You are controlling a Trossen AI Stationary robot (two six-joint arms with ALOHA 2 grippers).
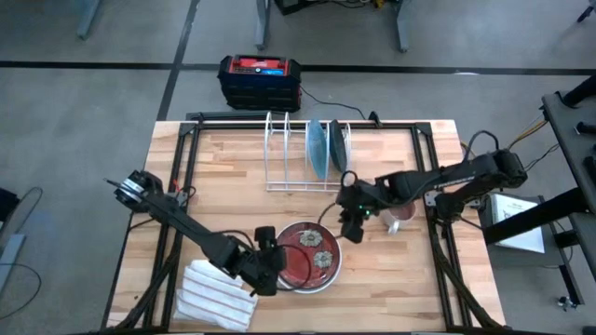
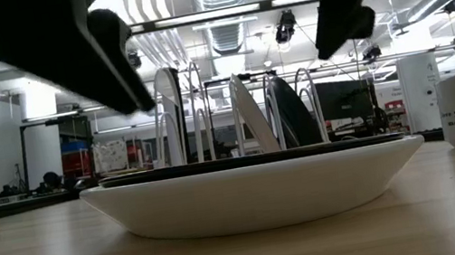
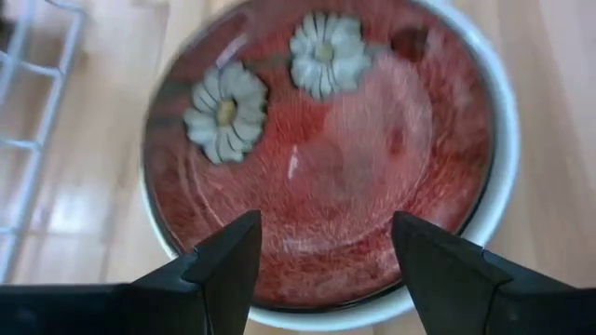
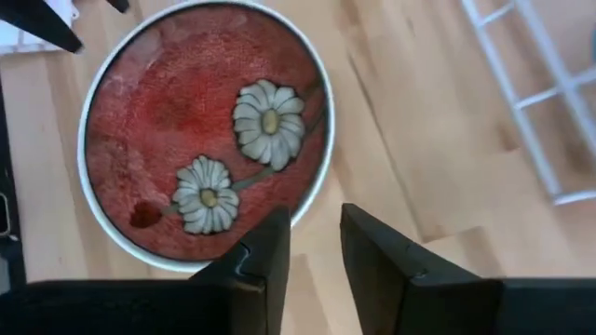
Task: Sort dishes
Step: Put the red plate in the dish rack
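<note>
Red dish (image 1: 308, 257) sits flat on a white dish: glazed, stiff, breakable, likely slippery, so pinch its raised rim. Left gripper (image 1: 265, 270) hovers half open at its edge; right gripper (image 1: 353, 226), fingers narrowly parted, holds nothing.

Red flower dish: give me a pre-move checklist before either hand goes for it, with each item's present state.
1. Red flower dish lies flat on a white dish, face up: ok.
2. Left hand open, fingers apart over the dish's near rim: ok.
3. Left hand gripping the rim: not ok; the low view shows it above the dish.
4. Right hand off the dish: ok; it hangs past the far rim, fingers a little apart, nothing between them.
5. Free slots in the rack: ok; two dishes stand at its right end, wires to their left are bare.
6. White dish under the red one: yes.
</note>
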